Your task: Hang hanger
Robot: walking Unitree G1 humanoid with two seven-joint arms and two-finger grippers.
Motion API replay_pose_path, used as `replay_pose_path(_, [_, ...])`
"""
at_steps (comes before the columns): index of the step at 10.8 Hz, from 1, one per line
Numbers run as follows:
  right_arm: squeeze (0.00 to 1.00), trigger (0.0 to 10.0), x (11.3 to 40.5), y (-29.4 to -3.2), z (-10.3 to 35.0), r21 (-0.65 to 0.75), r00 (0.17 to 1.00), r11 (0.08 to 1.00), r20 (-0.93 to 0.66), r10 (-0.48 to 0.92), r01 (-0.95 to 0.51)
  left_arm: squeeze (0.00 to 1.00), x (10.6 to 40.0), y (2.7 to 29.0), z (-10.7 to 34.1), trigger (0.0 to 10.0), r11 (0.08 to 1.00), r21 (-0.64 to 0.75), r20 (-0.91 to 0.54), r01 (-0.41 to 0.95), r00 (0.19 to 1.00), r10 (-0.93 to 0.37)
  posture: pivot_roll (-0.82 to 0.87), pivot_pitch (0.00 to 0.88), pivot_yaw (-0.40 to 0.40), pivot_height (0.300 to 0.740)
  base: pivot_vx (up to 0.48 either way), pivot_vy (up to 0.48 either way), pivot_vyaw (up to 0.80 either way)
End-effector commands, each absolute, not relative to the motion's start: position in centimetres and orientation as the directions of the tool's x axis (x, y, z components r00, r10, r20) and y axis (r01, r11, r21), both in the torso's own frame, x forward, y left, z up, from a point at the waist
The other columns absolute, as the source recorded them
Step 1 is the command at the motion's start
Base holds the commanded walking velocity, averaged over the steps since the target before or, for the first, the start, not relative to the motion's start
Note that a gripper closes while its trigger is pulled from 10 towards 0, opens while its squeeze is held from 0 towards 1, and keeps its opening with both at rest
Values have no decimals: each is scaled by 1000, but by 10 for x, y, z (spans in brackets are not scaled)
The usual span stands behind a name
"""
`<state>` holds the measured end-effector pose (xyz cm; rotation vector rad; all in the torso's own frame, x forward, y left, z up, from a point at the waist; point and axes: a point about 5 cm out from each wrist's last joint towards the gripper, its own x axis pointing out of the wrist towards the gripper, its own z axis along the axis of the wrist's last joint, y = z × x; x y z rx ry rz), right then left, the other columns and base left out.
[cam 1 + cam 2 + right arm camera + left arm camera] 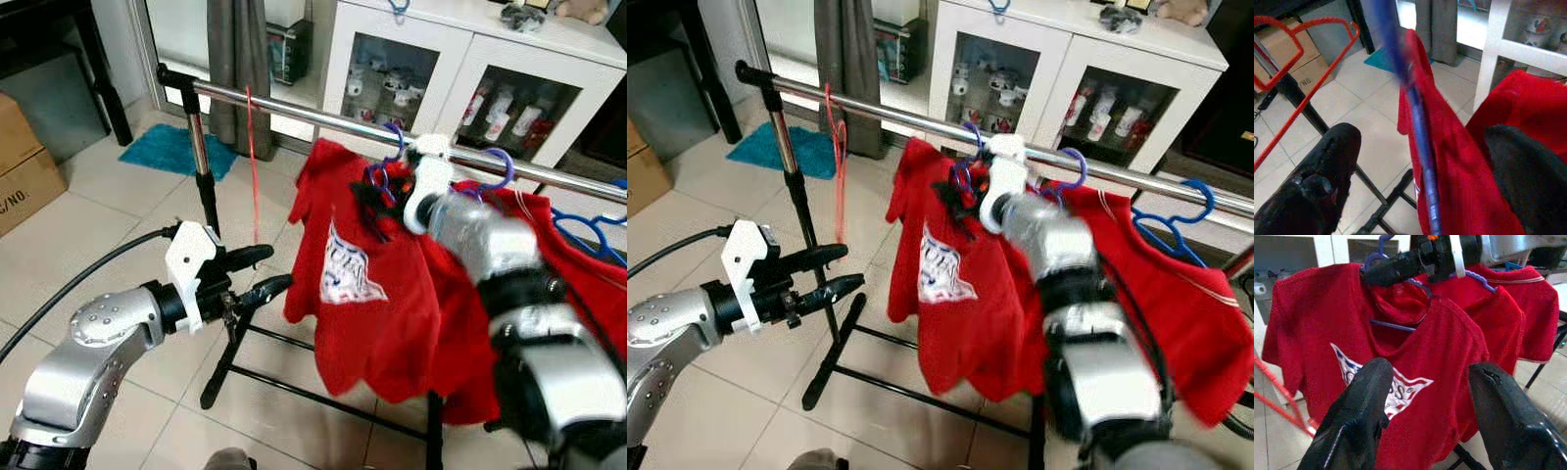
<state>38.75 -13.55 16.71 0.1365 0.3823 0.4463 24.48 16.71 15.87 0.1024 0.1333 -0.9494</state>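
Observation:
A metal rail (294,110) runs across a floor rack. From it hangs a red T-shirt with a printed logo (362,284) on a blue hanger (395,132). My right gripper (372,204) is up at that shirt's collar, just under the rail. In the right wrist view the blue hanger wire (1418,122) passes between its fingers (1322,181), which stand wide apart and open. My left gripper (266,271) is open and holds nothing, lower down to the left of the shirt, by the rack's upright post (204,176). More red shirts (1176,304) hang further right.
An empty red hanger (253,147) hangs on the rail's left part. A loose blue hanger (1176,211) sits at the right. Behind stand a white glass-door cabinet (470,59), a curtain (240,59) and a teal mat (171,147). A cardboard box (20,166) stands at left. The rack's black feet (235,343) spread over the tiles.

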Motion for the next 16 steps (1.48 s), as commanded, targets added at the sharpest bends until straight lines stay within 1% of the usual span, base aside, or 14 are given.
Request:
replay_pose_path(1, [0,5020,389,-145,166,238,836,898,-337,433,-369,0,242,164,158,10000,557,25,-160,830,553,-818,152,0,-94,740,0,0,0])
replay_pose_path(2, [0,0,392,-147,169,249,831,894,-340,440,-372,0,242,163,158,10000,553,24,-161,833,549,-820,149,0,-95,740,0,0,0])
replay_pose_path(5, [0,0,398,-154,173,217,826,907,-377,419,-361,0,243,161,157,10000,550,33,-160,835,548,-821,147,0,-105,740,0,0,0])
replay_pose_path(9, [0,0,401,-147,170,180,816,910,-403,415,-374,0,244,160,156,10000,556,34,-159,831,553,-817,151,0,-111,740,0,0,0])
replay_pose_path(12, [0,39,401,-148,166,165,807,909,-420,415,-382,0,247,159,156,10000,554,35,-159,832,552,-819,150,0,-108,740,0,0,0])
replay_pose_path(13, [0,10000,401,-147,168,144,806,902,-408,429,-407,0,248,158,156,10000,554,37,-159,832,552,-818,150,0,-108,740,0,0,0])
replay_pose_path(14, [0,10000,402,-147,172,120,809,897,-392,437,-426,0,249,158,156,10000,556,41,-158,830,555,-817,152,0,-110,740,0,0,0])
replay_pose_path(15, [192,10000,403,-149,175,123,816,893,-369,445,-432,0,249,159,156,10000,559,44,-156,828,558,-815,151,0,-111,740,0,0,0])
replay_pose_path(16, [718,10000,402,-151,175,125,815,892,-365,449,-435,0,249,159,156,10000,558,43,-155,829,558,-815,149,0,-110,740,0,0,0])
